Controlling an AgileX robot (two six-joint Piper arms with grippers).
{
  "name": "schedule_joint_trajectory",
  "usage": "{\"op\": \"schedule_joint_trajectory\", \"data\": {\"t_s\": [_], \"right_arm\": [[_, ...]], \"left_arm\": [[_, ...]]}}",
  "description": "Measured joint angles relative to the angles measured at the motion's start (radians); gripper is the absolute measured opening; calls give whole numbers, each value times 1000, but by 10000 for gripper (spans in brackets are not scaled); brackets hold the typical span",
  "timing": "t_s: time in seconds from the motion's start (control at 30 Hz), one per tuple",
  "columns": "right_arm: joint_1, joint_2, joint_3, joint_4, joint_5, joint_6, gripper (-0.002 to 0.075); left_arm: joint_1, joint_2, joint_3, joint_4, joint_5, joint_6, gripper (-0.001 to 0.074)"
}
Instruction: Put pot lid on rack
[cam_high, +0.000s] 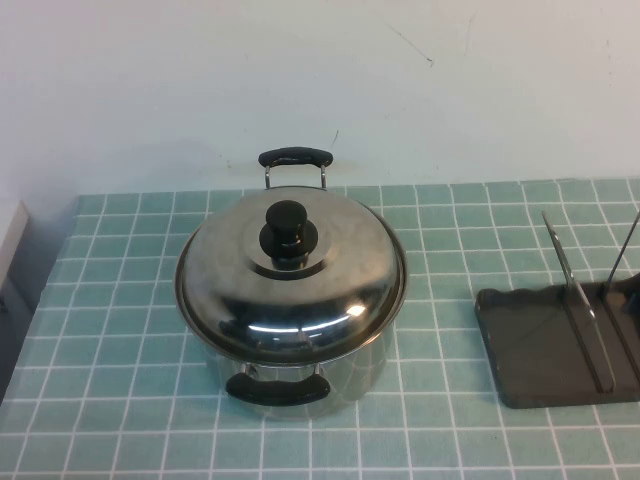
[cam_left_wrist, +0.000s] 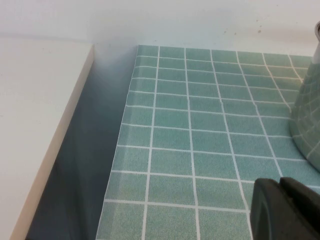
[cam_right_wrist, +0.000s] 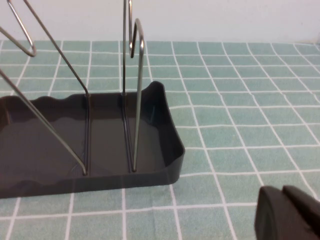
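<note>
Left gripper (cam_left_wrist: 286, 209) — low over tiled table (cam_left_wrist: 200, 130) near its left edge, fingers pressed together, holding nothing; pot (cam_left_wrist: 307, 120) wall close beside. Right gripper (cam_right_wrist: 290, 215) — low over tiles just beside rack (cam_right_wrist: 150, 165), fingers pressed together, empty. Neither gripper visible in high view. Pot lid (cam_high: 290, 275) seated on pot, knob (cam_high: 288, 232) up, centre-left of table. Rack at right edge, wire dividers (cam_high: 580, 300) running near-to-far. Lid lies nearer left arm; rack nearer right.
</note>
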Motion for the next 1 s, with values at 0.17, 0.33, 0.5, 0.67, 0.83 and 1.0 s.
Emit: {"op": "schedule_joint_trajectory", "data": {"t_s": [0.17, 0.33, 0.5, 0.67, 0.83, 1.0], "right_arm": [[0, 0, 0, 0, 0, 0, -2], [0, 0, 0, -4, 0, 0, -2], [0, 0, 0, -4, 0, 0, -2], [0, 0, 0, -4, 0, 0, -2], [0, 0, 0, -4, 0, 0, -2], [0, 0, 0, -6, 0, 0, -2]], "left_arm": [[0, 0, 0, 0, 0, 0, -4], [0, 0, 0, 0, 0, 0, -4], [0, 0, 0, 0, 0, 0, -4], [0, 0, 0, -1, 0, 0, -4], [0, 0, 0, -1, 0, 0, -4], [0, 0, 0, -10, 0, 0, -4]]}}
